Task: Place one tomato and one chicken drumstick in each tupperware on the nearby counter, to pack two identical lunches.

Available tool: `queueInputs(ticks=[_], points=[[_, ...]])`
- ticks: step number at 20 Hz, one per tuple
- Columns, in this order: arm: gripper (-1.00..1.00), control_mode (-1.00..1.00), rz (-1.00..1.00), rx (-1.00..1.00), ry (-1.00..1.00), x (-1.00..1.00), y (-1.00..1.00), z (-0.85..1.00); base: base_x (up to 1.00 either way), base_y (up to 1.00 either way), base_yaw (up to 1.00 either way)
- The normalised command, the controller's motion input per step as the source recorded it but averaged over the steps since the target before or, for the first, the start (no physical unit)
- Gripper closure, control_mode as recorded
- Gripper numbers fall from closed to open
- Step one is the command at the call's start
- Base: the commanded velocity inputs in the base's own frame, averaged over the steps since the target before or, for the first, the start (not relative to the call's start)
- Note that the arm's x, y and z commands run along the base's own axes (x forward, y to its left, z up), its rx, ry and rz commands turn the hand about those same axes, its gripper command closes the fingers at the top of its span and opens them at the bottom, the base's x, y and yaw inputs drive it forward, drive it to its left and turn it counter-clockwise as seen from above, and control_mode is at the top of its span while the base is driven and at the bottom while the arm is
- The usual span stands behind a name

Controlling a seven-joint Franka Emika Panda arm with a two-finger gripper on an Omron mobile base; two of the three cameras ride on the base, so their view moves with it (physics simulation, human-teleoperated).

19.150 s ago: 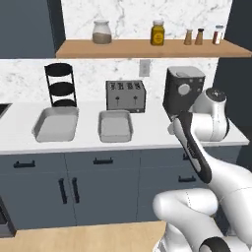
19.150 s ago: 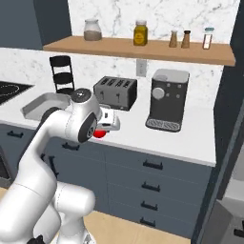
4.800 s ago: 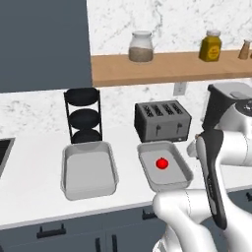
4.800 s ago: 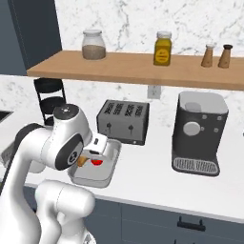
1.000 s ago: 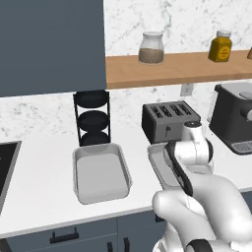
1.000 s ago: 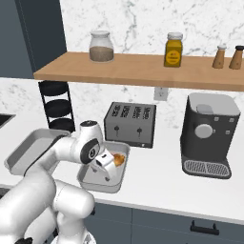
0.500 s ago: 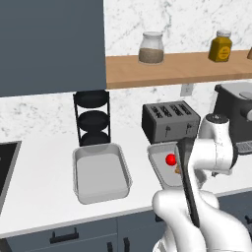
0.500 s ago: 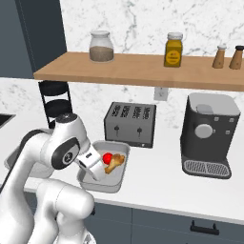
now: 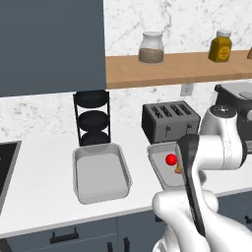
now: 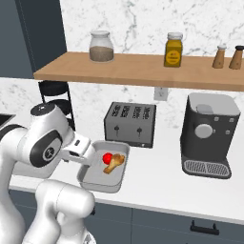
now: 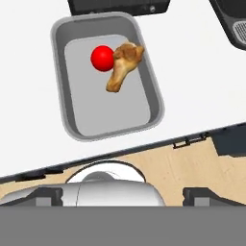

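Two light-grey tupperware trays sit on the white counter (image 9: 39, 197). The left tupperware (image 9: 101, 174) holds nothing. In the right tupperware (image 9: 160, 170) (image 10: 97, 180) (image 11: 110, 113) a red tomato (image 9: 171, 159) (image 10: 107, 157) (image 11: 102, 58) lies touching a golden-brown chicken drumstick (image 10: 114, 164) (image 11: 122, 65). In the left base view my forearm covers most of the drumstick. My gripper (image 10: 85, 153) (image 11: 124, 194) hangs open just off the tray's near left edge, above the counter's front, with nothing between its fingertips (image 11: 45, 194).
A dark slotted toaster (image 9: 170, 120) (image 10: 131, 123) stands right behind the filled tray. A black three-tier rack (image 9: 92, 118) is behind the left tray, and a coffee machine (image 10: 209, 136) stands to the right. A wooden shelf (image 10: 143, 66) with jars hangs overhead.
My hand has drawn back from over the right tray towards the counter's front edge. The drumstick now lies uncovered in the tray beside the tomato.
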Motion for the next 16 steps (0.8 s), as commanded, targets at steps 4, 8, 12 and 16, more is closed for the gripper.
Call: queueInputs(ticks=[4,8,12,16], points=[[-1.0,-1.0,0.07,-0.15,0.0,0.0,0.43,0.0,0.0,0.0,0.0],[-1.0,1.0,0.0,-0.03,0.0,0.0,0.08,0.0,-0.17,0.06,0.0],[-1.0,1.0,0.0,0.0,0.0,0.0,0.0,0.0,-0.88,-0.26,0.0],[-1.0,1.0,0.0,0.0,0.0,0.0,0.0,0.0,-0.99,-0.97,0.0]])
